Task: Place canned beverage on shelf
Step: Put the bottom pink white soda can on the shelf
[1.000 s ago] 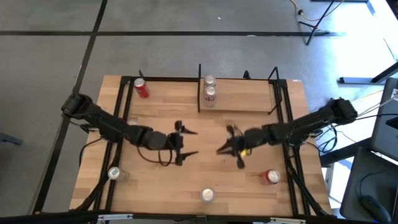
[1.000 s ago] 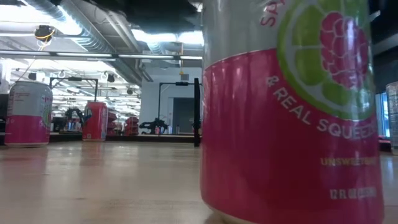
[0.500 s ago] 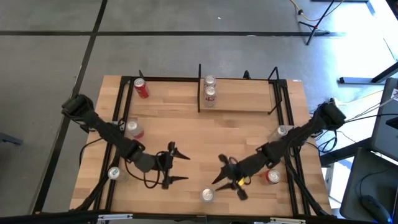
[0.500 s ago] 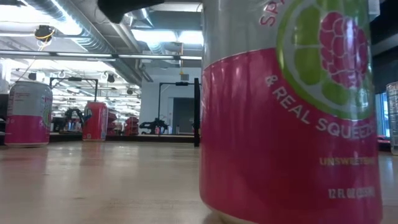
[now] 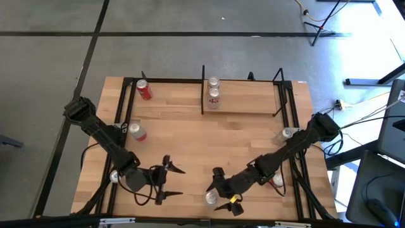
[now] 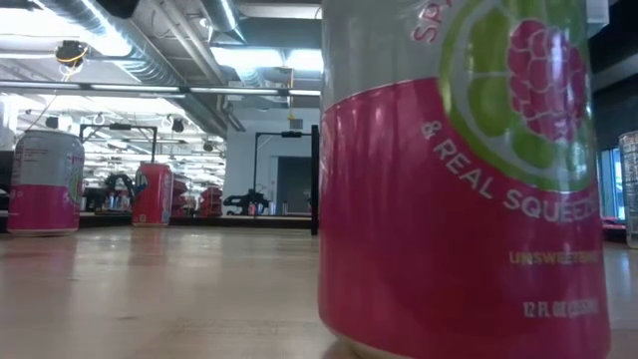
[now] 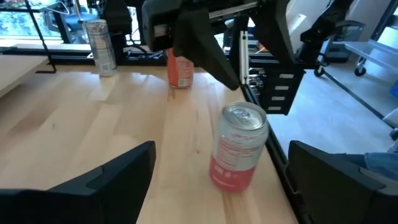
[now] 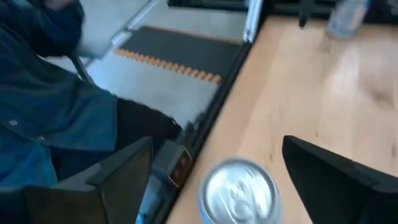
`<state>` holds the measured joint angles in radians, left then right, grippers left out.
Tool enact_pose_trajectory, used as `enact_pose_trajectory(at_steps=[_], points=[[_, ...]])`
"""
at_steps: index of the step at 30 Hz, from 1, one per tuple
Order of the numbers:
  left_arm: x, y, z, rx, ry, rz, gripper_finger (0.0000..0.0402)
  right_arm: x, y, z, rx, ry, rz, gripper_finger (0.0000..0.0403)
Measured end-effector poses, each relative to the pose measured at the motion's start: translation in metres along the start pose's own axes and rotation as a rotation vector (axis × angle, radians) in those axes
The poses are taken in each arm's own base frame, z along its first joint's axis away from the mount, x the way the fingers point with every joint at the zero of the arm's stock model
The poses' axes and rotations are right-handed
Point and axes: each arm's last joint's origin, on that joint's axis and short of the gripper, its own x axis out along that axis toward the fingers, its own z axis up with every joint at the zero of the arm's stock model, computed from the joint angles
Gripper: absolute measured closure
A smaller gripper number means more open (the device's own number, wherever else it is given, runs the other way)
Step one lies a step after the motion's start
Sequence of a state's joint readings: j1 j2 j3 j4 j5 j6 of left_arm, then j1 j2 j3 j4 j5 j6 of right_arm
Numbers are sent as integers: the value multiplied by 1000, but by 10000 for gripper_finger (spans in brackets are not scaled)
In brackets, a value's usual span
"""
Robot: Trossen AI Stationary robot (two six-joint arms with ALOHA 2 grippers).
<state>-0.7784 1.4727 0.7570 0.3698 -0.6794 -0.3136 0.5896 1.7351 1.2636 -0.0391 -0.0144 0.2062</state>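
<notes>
A pink-and-silver can (image 5: pixel 211 198) stands upright near the table's front edge; it fills the low view as the can (image 6: pixel 464 179). My right gripper (image 5: pixel 218 190) hovers over it, open, one finger on each side of the can's top (image 8: pixel 239 193), touching nothing. My left gripper (image 5: pixel 174 182) is open to the can's left and faces the can (image 7: pixel 239 149). The shelf (image 5: pixel 247 104), a light board with black uprights, stands at the far edge and carries two upright cans (image 5: pixel 213 95).
Other cans stand about the table: a red one (image 5: pixel 143 90) at the far left, one (image 5: pixel 135 131) at the left, one (image 5: pixel 116 176) at the near left, one (image 5: pixel 276 180) and one (image 5: pixel 286 133) at the right. A person in dark blue (image 8: pixel 50 93) sits beyond the front edge.
Both arms have swung from the middle of the table toward its near edge, my left gripper to the near left and my right gripper over the front can. My right gripper's fingers have opened wide on the way. The cans have stayed where they were.
</notes>
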Motion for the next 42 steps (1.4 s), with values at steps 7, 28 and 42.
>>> enact_pose_trajectory(at_steps=[7, 28, 42], points=[[-3, -3, -1, -15, -2, 2, 50, 5, -3, -8, -2, 49, -56, 53], [-3, -3, -1, 7, -10, 25, 50, 46, -12, -45, -6, 173, -105, 58], [-3, -3, 0, -4, -16, 15, 50, 49, -15, -45, -37, 156, -149, 148]])
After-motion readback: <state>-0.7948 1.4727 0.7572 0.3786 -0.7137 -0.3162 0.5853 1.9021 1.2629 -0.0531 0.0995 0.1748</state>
